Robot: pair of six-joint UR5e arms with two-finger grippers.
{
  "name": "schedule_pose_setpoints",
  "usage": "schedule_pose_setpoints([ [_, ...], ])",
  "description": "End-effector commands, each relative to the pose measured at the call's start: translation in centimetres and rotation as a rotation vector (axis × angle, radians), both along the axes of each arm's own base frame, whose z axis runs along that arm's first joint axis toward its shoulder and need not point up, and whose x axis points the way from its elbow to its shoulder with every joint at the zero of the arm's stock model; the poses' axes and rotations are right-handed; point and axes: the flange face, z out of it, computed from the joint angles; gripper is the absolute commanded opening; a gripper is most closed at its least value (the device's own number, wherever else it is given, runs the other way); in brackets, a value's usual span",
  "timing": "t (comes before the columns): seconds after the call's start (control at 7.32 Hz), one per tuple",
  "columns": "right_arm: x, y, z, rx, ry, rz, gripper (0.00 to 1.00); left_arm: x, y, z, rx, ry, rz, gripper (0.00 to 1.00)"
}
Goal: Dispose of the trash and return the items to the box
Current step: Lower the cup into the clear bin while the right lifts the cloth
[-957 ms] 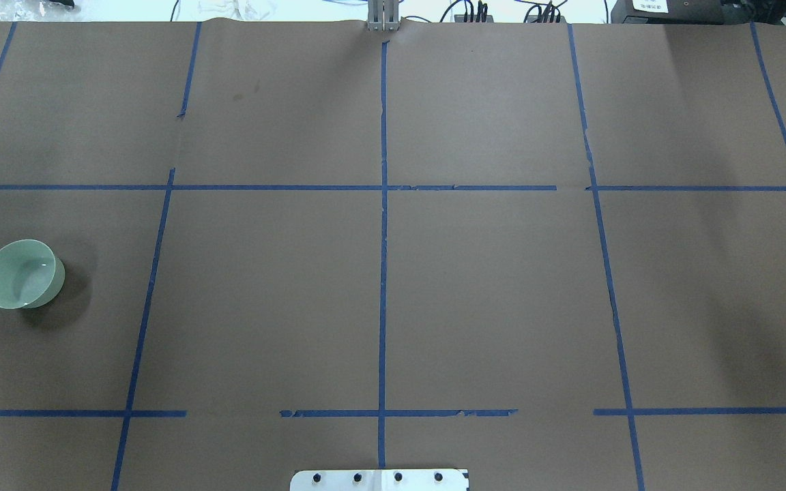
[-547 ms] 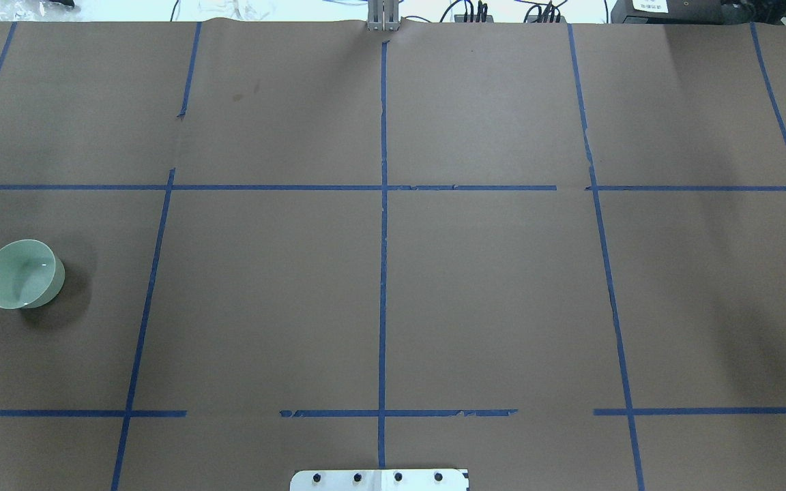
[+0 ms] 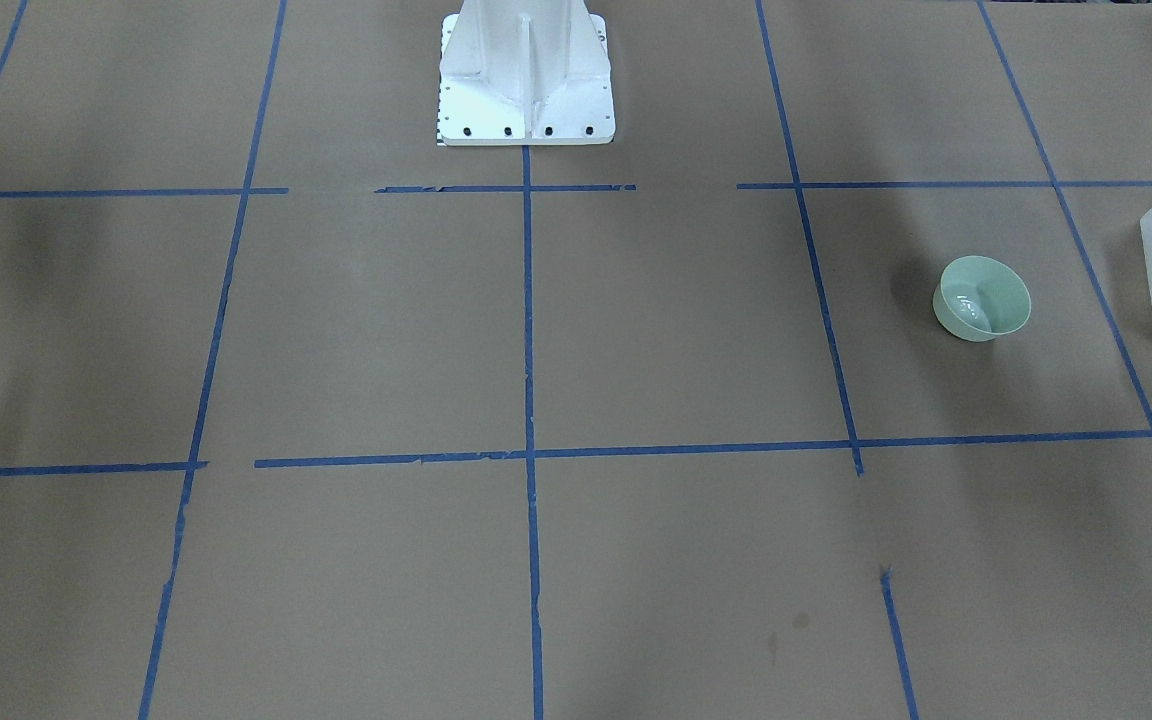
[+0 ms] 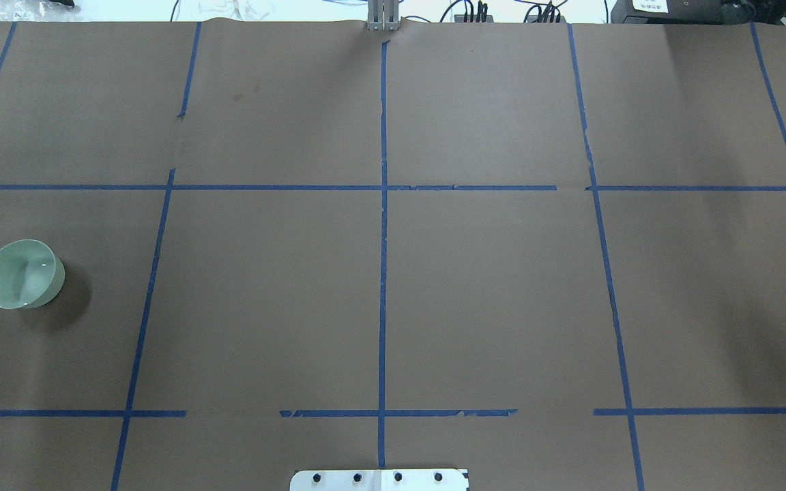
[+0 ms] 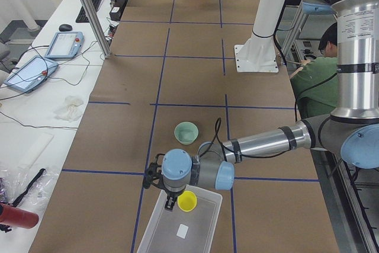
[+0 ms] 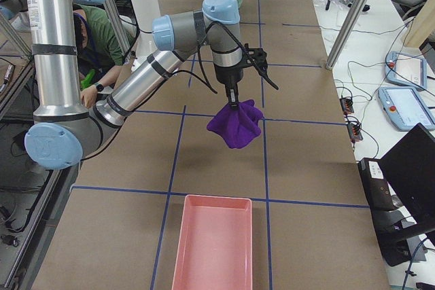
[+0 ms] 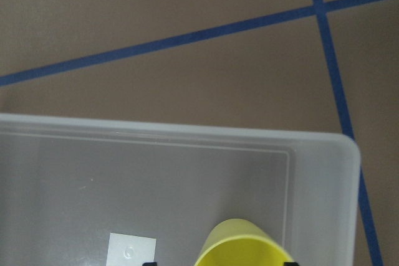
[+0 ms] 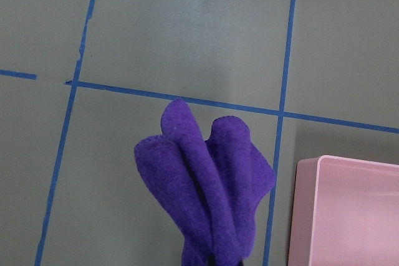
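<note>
My left gripper (image 5: 172, 204) has let go of the small yellow cup (image 5: 187, 201) just inside the near end of the translucent box (image 5: 180, 229). In the left wrist view the cup (image 7: 243, 248) rests on the box floor (image 7: 156, 179). The pale green bowl (image 4: 22, 274) stands upright on the table, apart from the box; it also shows in the front-facing view (image 3: 982, 298). My right gripper (image 6: 233, 104) is shut on a purple cloth (image 6: 236, 124) and holds it in the air. The cloth (image 8: 206, 191) hangs beside the pink tray (image 8: 349, 210).
The pink tray (image 6: 212, 242) lies at the table's right end. The white robot base (image 3: 524, 75) stands at the table's middle edge. A white label (image 7: 129, 252) lies on the box floor. A person in green (image 5: 320, 81) sits behind the robot.
The bit of purple cloth at the overhead view's right edge has shrunk and gone out of view to the right. The bowl has not moved.
</note>
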Motion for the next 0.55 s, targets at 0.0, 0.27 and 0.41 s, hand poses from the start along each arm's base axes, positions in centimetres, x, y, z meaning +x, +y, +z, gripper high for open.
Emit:
schedule_pose_setpoints([
  [0.0, 1.7, -0.4, 1.4, 0.008, 0.010, -0.012, 0.00, -3.2, 0.0, -10.5, 0.086, -0.012, -0.071, 1.00],
  [0.27, 5.9, -2.2, 6.5, 0.033, 0.119, -0.111, 0.00, -1.9, -0.7, -14.9, 0.107, 0.024, -0.147, 1.00],
  [0.41, 7.2, -3.1, 8.7, 0.024, 0.174, -0.146, 0.00, 2.2, -1.3, -16.1, 0.140, 0.073, -0.165, 1.00],
])
